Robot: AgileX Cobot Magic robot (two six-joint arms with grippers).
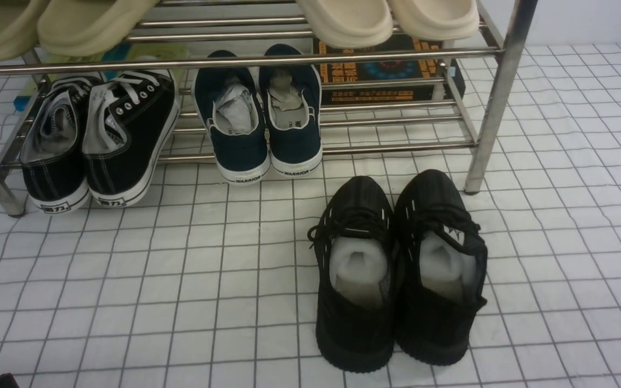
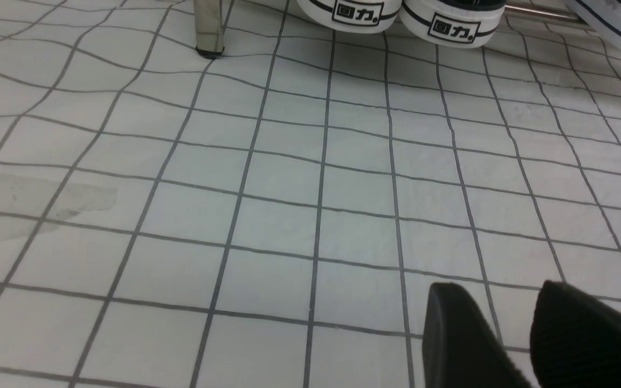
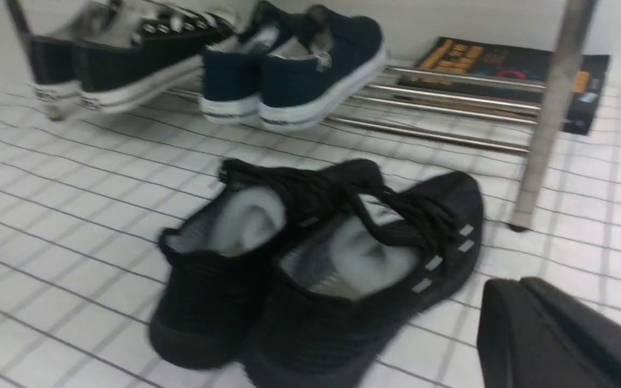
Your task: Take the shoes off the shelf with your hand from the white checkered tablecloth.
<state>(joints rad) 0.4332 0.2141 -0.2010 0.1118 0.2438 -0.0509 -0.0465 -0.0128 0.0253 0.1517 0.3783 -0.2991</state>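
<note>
Shoes (image 3: 316, 258) sit side by side on the white checkered tablecloth (image 3: 73, 215), off the shelf (image 3: 550, 108), heels toward the robot, long axes running away; right tool (image 3: 558, 339), shut and empty, is in the air beside them, nearer than the left tool (image 2: 504, 339), whose jaws stand apart.

The shoes (image 1: 399, 269) are matt black knit, stuffed with smooth white inserts. The shelf (image 1: 496, 97) is shiny chromed metal tubing (it catches the light). The tablecloth (image 1: 127, 280) is smooth white cloth, slightly wrinkled, with thin dark lines.
</note>
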